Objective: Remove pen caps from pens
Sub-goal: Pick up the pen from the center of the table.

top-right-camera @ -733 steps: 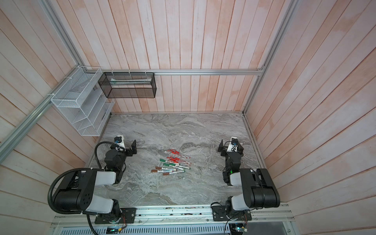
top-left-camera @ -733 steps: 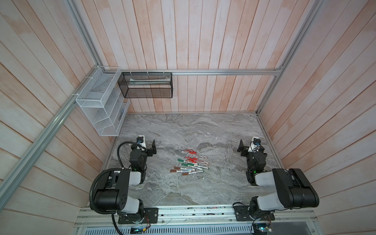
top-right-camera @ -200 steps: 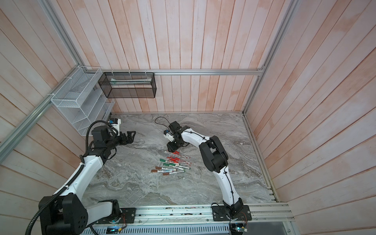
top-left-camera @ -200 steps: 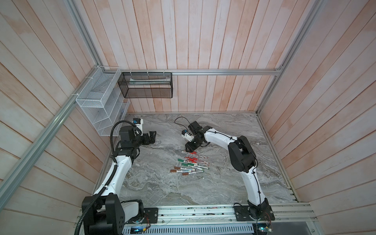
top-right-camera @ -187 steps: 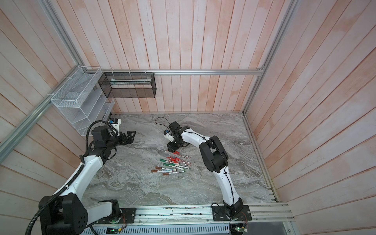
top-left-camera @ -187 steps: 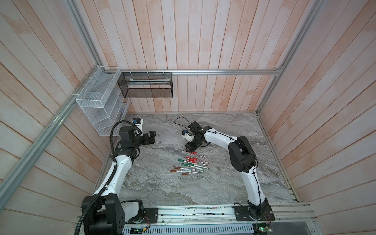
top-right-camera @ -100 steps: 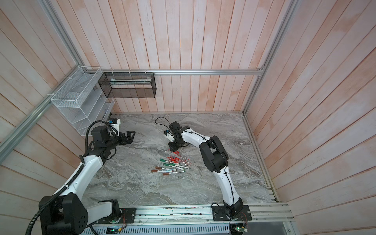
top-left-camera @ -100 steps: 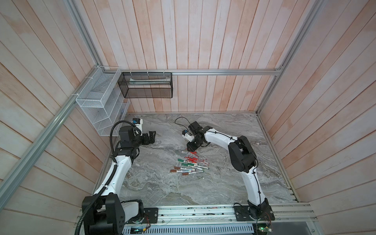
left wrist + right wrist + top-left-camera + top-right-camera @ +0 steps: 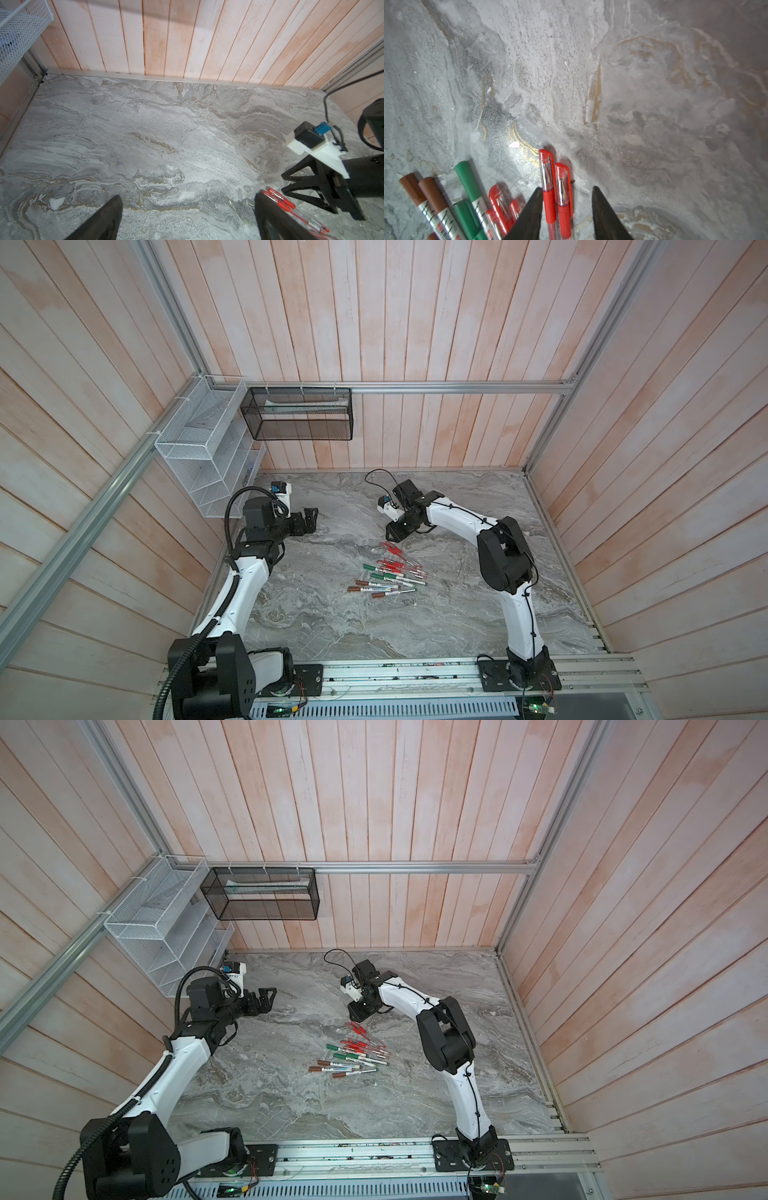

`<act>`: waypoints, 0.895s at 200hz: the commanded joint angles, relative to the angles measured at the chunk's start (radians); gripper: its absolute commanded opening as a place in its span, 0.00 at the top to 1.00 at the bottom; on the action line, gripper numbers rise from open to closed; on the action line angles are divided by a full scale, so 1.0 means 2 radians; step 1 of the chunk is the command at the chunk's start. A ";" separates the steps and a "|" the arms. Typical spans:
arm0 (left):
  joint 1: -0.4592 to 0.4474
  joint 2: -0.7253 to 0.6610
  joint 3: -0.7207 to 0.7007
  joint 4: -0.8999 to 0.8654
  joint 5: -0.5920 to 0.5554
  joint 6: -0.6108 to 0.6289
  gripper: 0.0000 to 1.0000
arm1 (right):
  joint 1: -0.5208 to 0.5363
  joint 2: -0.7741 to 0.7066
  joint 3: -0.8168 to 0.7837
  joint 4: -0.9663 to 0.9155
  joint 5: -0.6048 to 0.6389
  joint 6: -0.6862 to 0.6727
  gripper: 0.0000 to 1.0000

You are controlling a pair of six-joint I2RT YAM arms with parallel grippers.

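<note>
**Tabletop** (image 9: 332,626): grey marble pattern, carrying one cluster of things near its middle.

**Arms:** the left arm (image 9: 245,585) reaches up the robot's left side, well apart from the cluster. The right arm (image 9: 457,518) stretches across to the cluster's far end.

**Pens** (image 9: 388,578): about a dozen lying flat in a loose fan, several touching or crossing, seen in both top views (image 9: 353,1056). The red ones are on the far side, the green-ended ones in the middle and the brown-ended ones nearest the base rail.

**Left pincer** (image 9: 311,519): jaws spread wide with nothing between them, held over bare tabletop. The left wrist view agrees (image 9: 187,197).

**Right pincer** (image 9: 392,533): just beside the far tips of the red pens, jaws part-way apart and gripping nothing. In the right wrist view (image 9: 566,191), two red pens (image 9: 549,199) lie side by side in the gap between the fingertips. I cannot tell whether a fingertip touches either pen.

**Pen caps:** red caps (image 9: 546,168) are seated on both of those pens. The green cap (image 9: 467,178) and brown caps (image 9: 428,191) nearby are also seated. No loose cap shows in any view, though the top views are too coarse to check every pen.

**Progress (judgement):** the task is at its start. No cap is off as far as the frames show, so the whole lot is left. The step in hand looks like lining up on a first red pen, with the left pincer free to take the opposite end once a pen is lifted
</note>
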State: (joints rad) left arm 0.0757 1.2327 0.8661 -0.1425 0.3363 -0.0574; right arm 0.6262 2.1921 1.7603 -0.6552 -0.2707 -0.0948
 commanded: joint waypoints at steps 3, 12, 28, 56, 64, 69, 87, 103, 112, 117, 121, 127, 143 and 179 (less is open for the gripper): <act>0.004 0.003 -0.001 0.005 0.008 -0.003 0.00 | 0.003 0.004 -0.002 -0.008 0.006 0.006 0.59; 0.004 0.003 -0.001 0.005 0.008 -0.003 0.00 | 0.006 0.011 0.001 -0.012 0.014 0.005 0.60; 0.004 0.002 -0.002 0.005 0.008 -0.003 0.00 | 0.010 0.022 0.007 -0.018 0.024 0.002 0.63; 0.005 0.002 -0.002 0.005 0.008 -0.004 0.00 | 0.014 0.031 0.009 -0.021 0.030 0.001 0.66; 0.006 0.001 -0.002 0.006 0.008 -0.004 0.00 | 0.014 0.032 0.010 -0.022 0.030 0.000 0.67; 0.005 0.001 -0.002 0.006 0.008 -0.003 0.00 | 0.014 0.033 0.010 -0.022 0.031 0.000 0.67; 0.006 0.002 -0.003 0.007 0.009 -0.003 0.00 | 0.014 0.034 0.010 -0.023 0.035 0.000 0.70; 0.006 0.001 -0.003 0.007 0.009 -0.003 0.00 | 0.015 0.037 0.009 -0.023 0.037 0.000 0.72; 0.006 0.001 -0.003 0.007 0.008 -0.003 0.00 | 0.015 0.039 0.009 -0.022 0.039 0.000 0.73; 0.006 0.001 -0.003 0.007 0.009 -0.003 0.00 | 0.015 0.041 0.010 -0.023 0.041 0.000 0.73; 0.006 0.000 -0.003 0.007 0.009 -0.003 0.00 | 0.016 0.042 0.010 -0.023 0.044 -0.001 0.73; 0.007 0.000 -0.003 0.006 0.009 -0.004 0.00 | 0.017 0.043 0.011 -0.024 0.048 -0.001 0.74; 0.008 -0.002 -0.004 0.006 0.009 -0.004 0.00 | 0.019 0.048 0.013 -0.027 0.056 -0.002 0.74; 0.009 -0.003 -0.003 0.006 0.009 -0.004 0.00 | 0.020 0.063 0.028 -0.034 0.061 -0.001 0.76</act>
State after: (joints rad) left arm 0.0868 1.2327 0.8661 -0.1425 0.3367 -0.0574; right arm 0.6559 2.2704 1.7889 -0.6819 -0.1772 -0.0975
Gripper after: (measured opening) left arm 0.997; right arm 0.256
